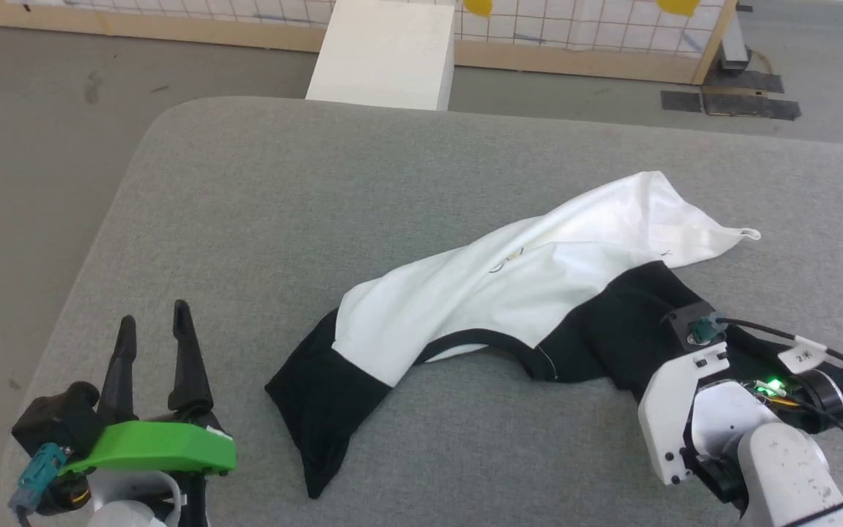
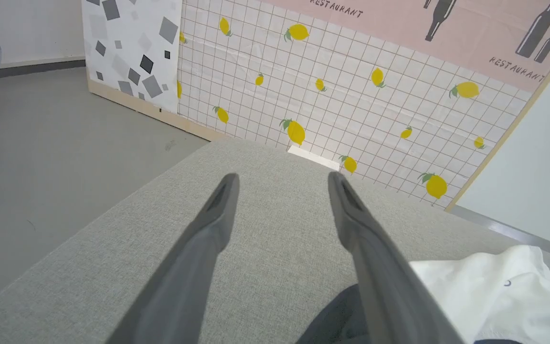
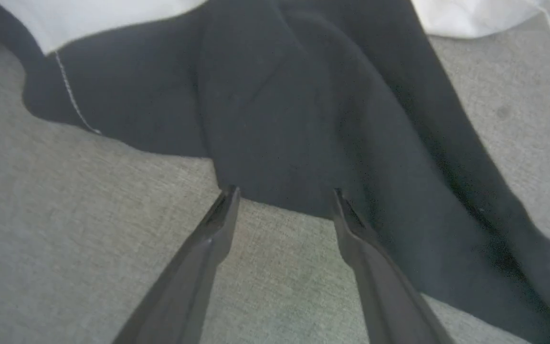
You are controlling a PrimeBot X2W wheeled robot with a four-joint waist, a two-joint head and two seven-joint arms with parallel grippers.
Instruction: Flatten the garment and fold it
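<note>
Head view, left claw (image 1: 154, 315): fingers spread, empty, well apart from the garment.
Head view, garment (image 1: 509, 285): crumpled on the grey table (image 1: 246, 205), right of centre; the right wrist sits over its black part.
Left wrist view, left claw: spread above bare table, with white cloth at the lower right.
Left wrist view, writing: "RESTAURANT" on the pink wall panel (image 2: 399, 28).
Right wrist view, right claw (image 3: 284, 193): spread, gripping nothing, tips at the black fabric's edge.

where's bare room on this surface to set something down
The grey surface is bare across its far half, beyond the garment, and on the left between the left gripper and the black sleeve. It is crowded near right, where the right gripper reaches the black fabric.
</note>
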